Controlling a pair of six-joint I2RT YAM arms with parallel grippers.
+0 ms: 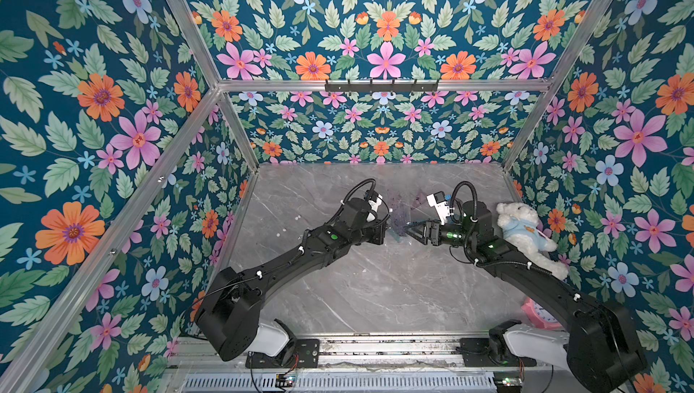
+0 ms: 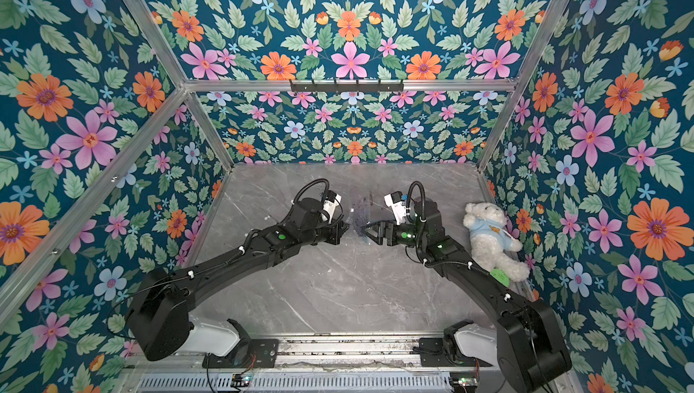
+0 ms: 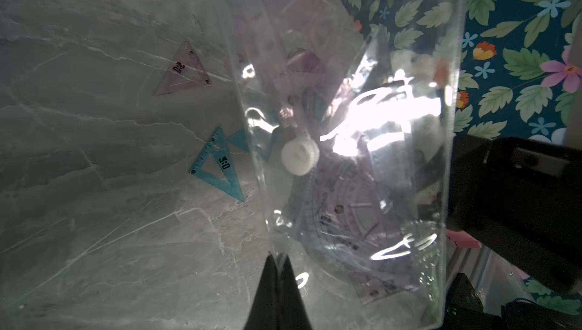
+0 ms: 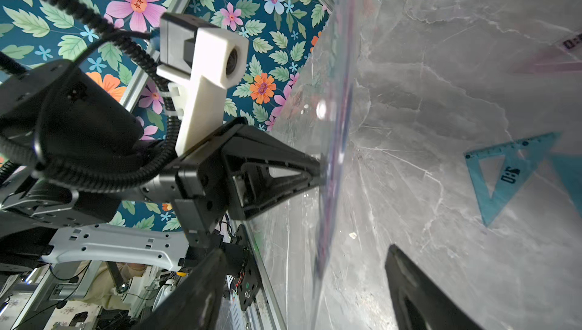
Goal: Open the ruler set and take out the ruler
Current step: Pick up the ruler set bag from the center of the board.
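Where both top views look down on the marble table, we note the ruler set, a clear pouch with purple pieces inside, held upright at mid-table between the two claws. Left claw meets it from 9 o'clock, right claw from 3 o'clock. Teddy bear sits at 3 o'clock against the wall. Pink clock is at 5 o'clock, partly hidden by the right arm.

Left wrist view: left claw is pinched fully closed on the ruler set's edge seam. Through the plastic we make out a white snap and a protractor; glare hides the rest. Teal set square and pink set square lie flat on the table beyond, outside the pouch.

Right wrist view: ruler set seen edge-on. Right claw is spread wide, a finger on either side of the pouch, gripping nothing. We cannot tell whether either finger touches the plastic. Left claw clamps the pouch from the far side.
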